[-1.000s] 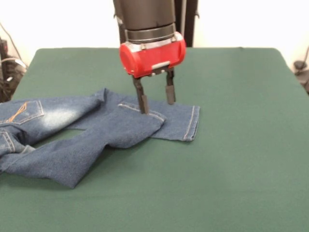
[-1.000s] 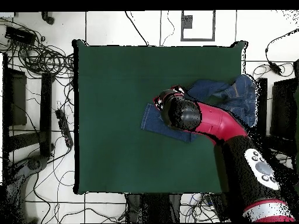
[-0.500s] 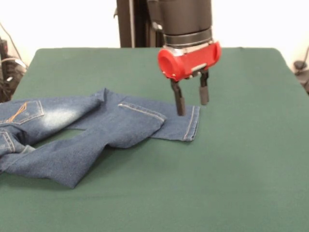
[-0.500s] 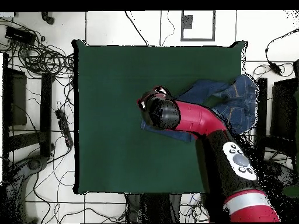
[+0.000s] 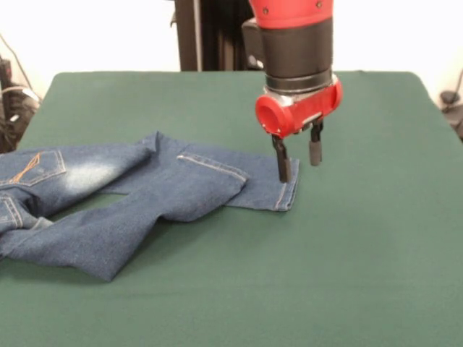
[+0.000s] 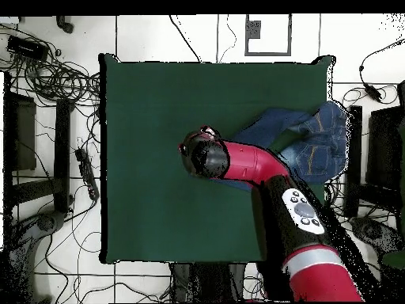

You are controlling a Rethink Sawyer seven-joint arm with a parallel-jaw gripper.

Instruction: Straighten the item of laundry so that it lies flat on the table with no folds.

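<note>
The item of laundry [image 5: 145, 195] is a small pair of blue jeans lying crumpled on the left half of the green table [image 5: 362, 246]. Its waist and orange-stitched pocket are at the left edge. One leg reaches right to a hem, and the other is folded across it. My gripper [image 5: 299, 166] hangs open just above that hem's right end, its left finger [image 5: 283, 168] over the denim and nothing held. From overhead, the arm's red wrist [image 6: 207, 158] covers the gripper and the leg end, and the jeans [image 6: 316, 134] show at the right side of the table [image 6: 158, 103].
Tangled cables [image 6: 47, 79] and dark equipment [image 6: 17, 134] lie on the floor beside the table in the overhead view. The arm [image 6: 293, 214] crosses the table's lower right corner. A cable [image 5: 11, 97] shows at the left edge of the front view.
My gripper has travelled right in the front view, from over the folded leg's hem to the far end of the other leg, staying open. The jeans have not shifted.
</note>
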